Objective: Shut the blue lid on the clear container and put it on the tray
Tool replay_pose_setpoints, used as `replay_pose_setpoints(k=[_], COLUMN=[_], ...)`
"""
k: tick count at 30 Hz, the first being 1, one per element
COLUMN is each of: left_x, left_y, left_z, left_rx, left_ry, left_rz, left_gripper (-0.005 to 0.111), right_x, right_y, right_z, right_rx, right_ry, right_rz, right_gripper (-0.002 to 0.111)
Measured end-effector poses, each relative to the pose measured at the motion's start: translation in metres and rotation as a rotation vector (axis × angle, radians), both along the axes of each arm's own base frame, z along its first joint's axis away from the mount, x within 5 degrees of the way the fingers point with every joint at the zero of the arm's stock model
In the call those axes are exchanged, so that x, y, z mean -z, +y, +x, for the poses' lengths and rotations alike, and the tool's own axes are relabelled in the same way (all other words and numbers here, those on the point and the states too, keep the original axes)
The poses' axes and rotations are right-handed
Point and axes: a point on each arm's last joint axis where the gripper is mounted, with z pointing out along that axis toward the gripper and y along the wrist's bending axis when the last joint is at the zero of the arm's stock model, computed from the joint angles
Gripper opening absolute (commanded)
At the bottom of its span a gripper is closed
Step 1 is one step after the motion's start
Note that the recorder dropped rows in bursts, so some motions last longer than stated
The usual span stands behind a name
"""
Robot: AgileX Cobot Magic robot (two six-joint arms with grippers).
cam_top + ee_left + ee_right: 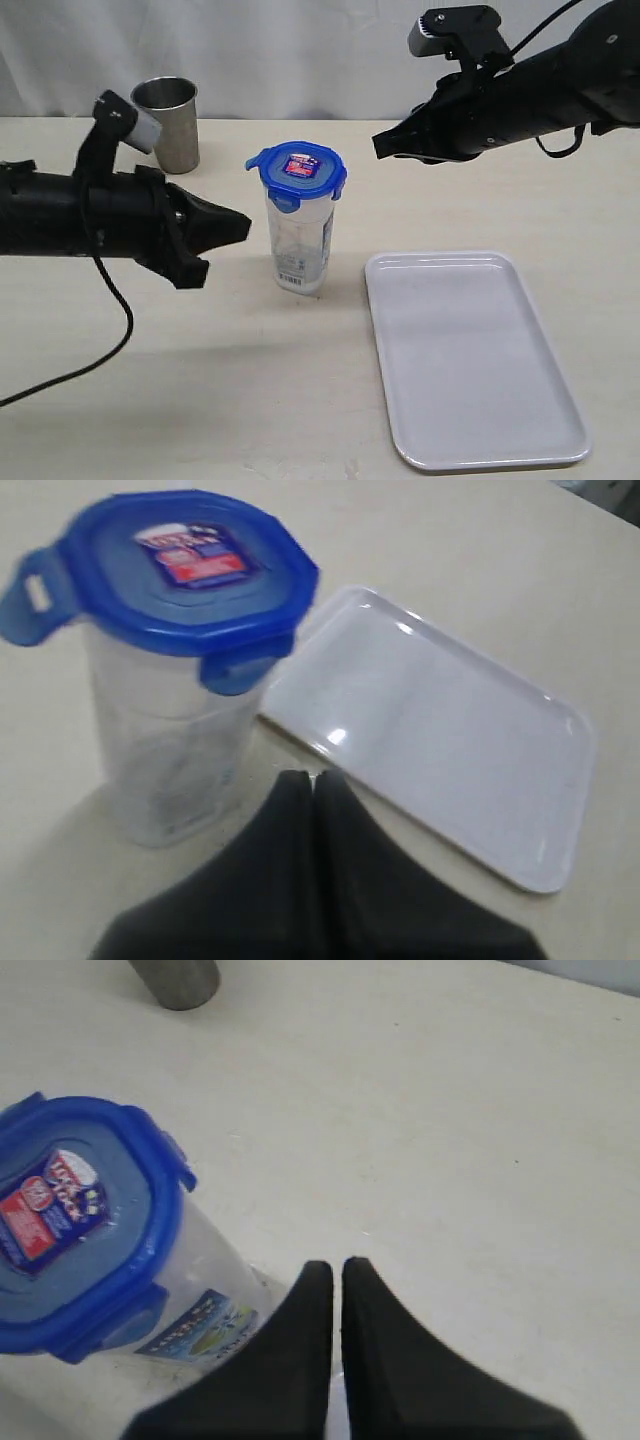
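Observation:
The clear container (299, 245) stands upright on the table, left of the tray (470, 355). The blue lid (303, 172) sits on its mouth, and some of its side flaps stick outward. My left gripper (240, 228) is shut and empty, level with the container's side and a short way to its left. My right gripper (383, 143) is shut and empty, up in the air to the right of the lid. The left wrist view shows the lid (185, 565), the container (170, 750), the tray (440, 730) and the shut gripper (312, 776). In the right wrist view the lid (75, 1220) lies beside the shut gripper (336, 1264).
A steel cup (170, 122) stands at the back left, behind my left arm. A black cable (115, 300) trails from the left arm across the table. The tray's long side runs toward the table's front edge.

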Motion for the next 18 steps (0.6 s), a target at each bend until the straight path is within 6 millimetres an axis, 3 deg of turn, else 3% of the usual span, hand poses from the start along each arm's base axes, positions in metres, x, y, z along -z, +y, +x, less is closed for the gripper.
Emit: replay_pose_setpoints(k=[4,12,18], left_x=[0.004,-0.004,0.018], left_y=[-0.021,-0.024,-0.028], left_z=[-0.006,0.011,0.025], left_rx=[0.066,0.018,0.049], left_ry=[-0.018,-0.08,-0.049], left_rz=[0.049,0.111,0.146], left_gripper=[0.0,0.0,0.0], right_x=[0.003,0.028,0.028], right_y=[0.008,0.017,0.018], right_z=[0.0,0.007,0.008], right_rx=[-0.051,-0.111,-0.125], right_ry=[0.005,0.05,0.03], right_rz=[0.041,0.072,0.081], right_gripper=[0.004,0.004,0.004])
